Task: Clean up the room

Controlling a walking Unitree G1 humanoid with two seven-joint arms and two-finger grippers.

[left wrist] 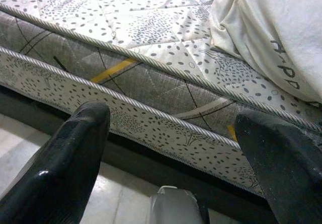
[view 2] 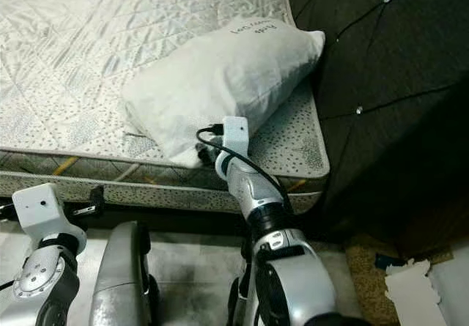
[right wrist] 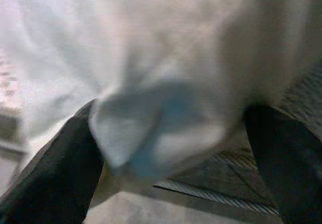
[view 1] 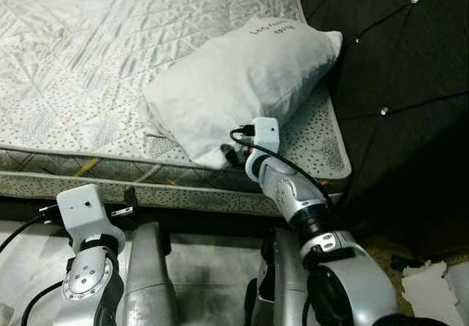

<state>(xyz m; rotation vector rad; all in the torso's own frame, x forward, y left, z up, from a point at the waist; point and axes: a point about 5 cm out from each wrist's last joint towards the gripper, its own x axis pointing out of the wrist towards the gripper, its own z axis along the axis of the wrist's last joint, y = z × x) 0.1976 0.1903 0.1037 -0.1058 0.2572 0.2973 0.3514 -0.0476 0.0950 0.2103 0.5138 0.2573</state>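
On the mattress (view 1: 88, 62) your right gripper (view 1: 233, 154) straddles the pillow (view 1: 242, 84) corner, fingers spread; close before lifting.

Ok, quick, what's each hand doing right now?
Left hand: open, empty, facing the mattress side.
Right hand: open, fingers either side of the pillow corner, not closed on it.

- Both head eyes look down from above at the bed (view 1: 110, 69) corner and pillow (view 1: 242, 84) (same scene, slightly offset).
- Left wrist faces the bed edge, low.
- Right wrist presses close against the pillow, blurred.
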